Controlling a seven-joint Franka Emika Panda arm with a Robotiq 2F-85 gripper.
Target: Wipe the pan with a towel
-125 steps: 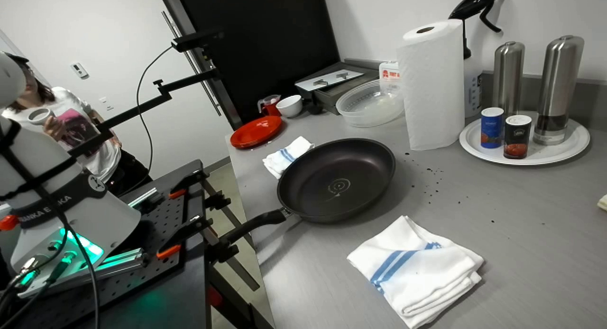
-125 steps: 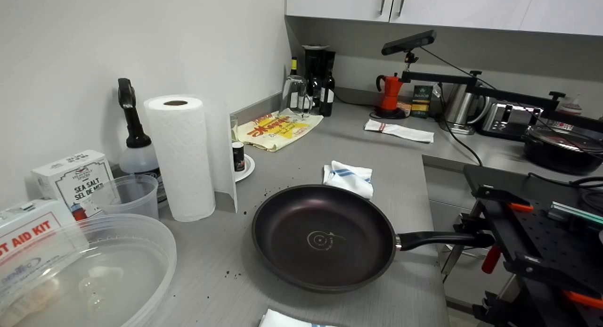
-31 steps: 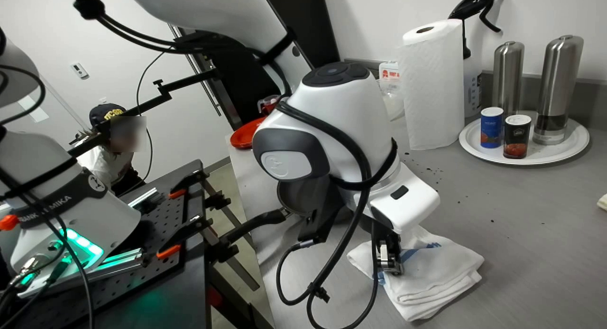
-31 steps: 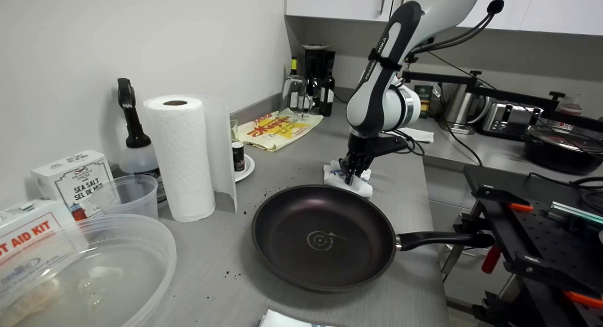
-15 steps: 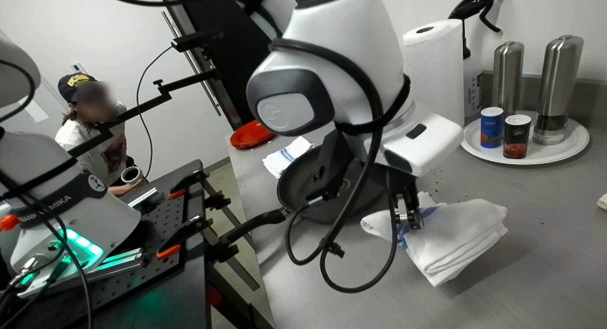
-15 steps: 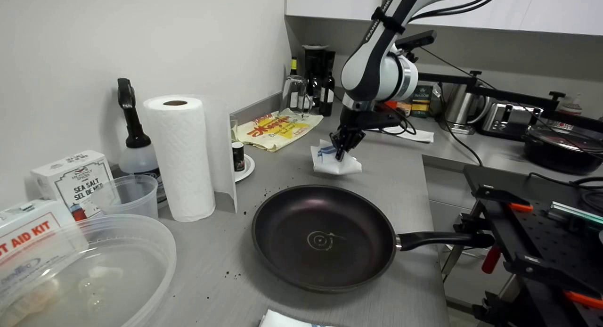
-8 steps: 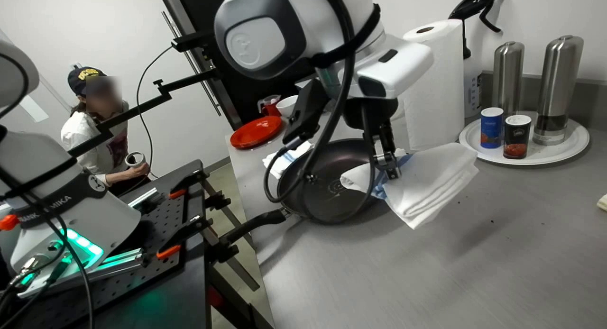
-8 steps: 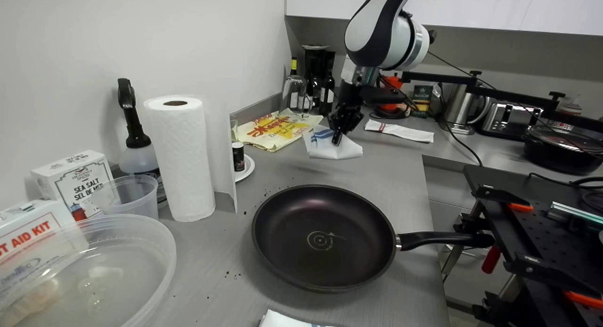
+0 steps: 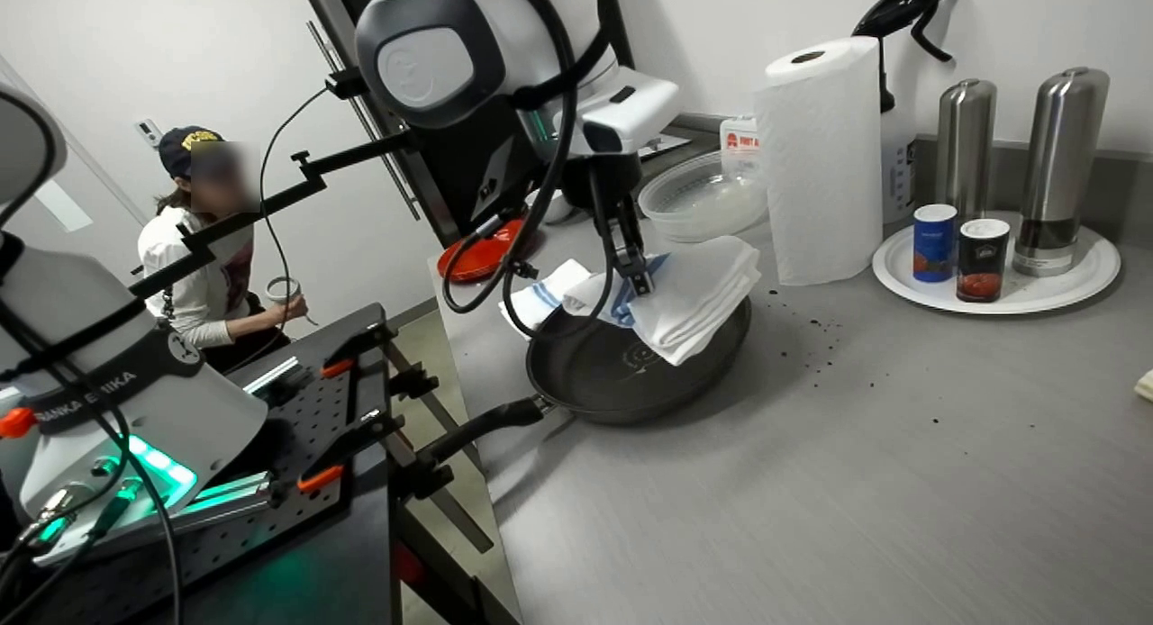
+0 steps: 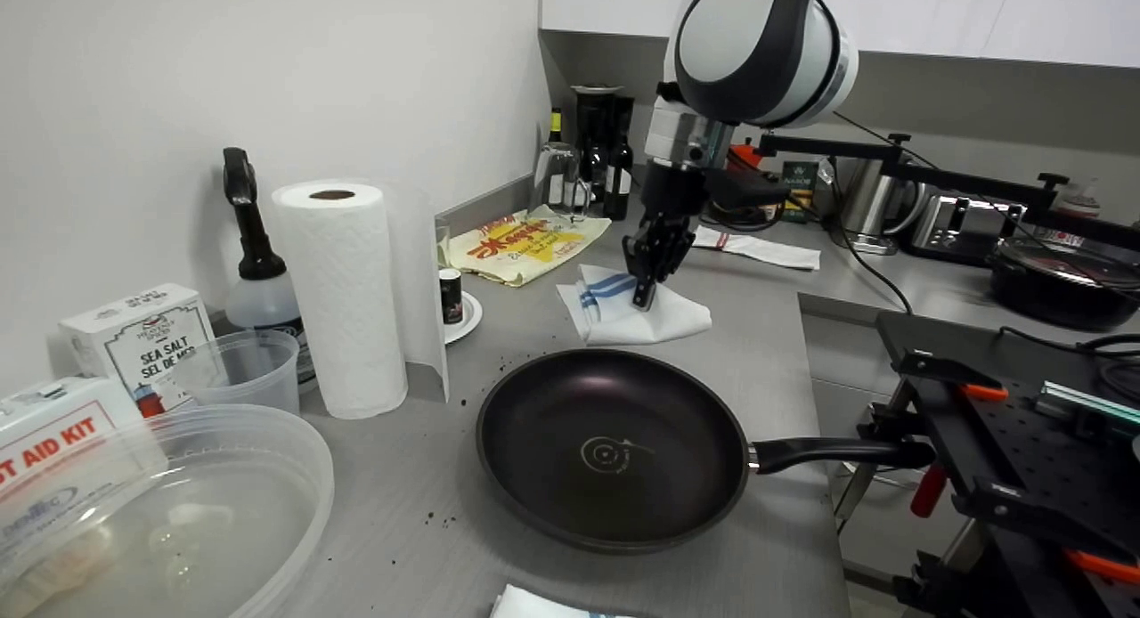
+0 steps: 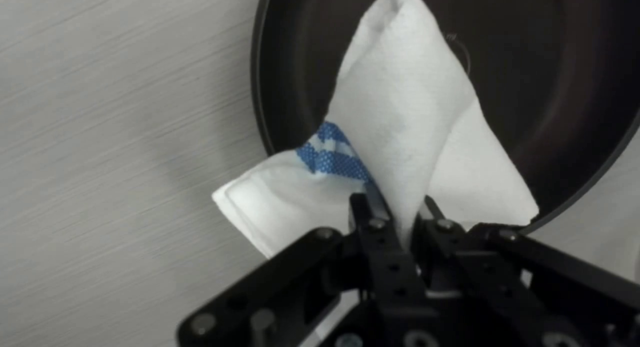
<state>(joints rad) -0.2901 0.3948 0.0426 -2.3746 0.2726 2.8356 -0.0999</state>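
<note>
My claw [image 11: 397, 208] is clenched on the towel [image 11: 400, 112], one fold pinched up, flaps spread loose either side. Towel: middle of the wrist view, seen partly over the pan [image 11: 515, 62], one corner poking out past the rim at left. Step, as I judge it: get cloth to pan; wiping not yet begun. To do it well I should get further over the pan before lowering, so the flaps land inside and pad me off its floor; then light pressure, short strokes, since the pan could skid on the bench [image 9: 811, 535]. Stay clear of the handle [image 10: 837, 451] too; a snag there might spin it. Hard to see: pan cut off at top and right of the wrist view; whether any flap touches the rim, can't tell. In an exterior view the towel covers part of the pan and part of a spare cloth [image 9: 540, 296], near centre of frame. Dark specks [image 9: 815, 321] right of the pan there: too small to identify.
</note>
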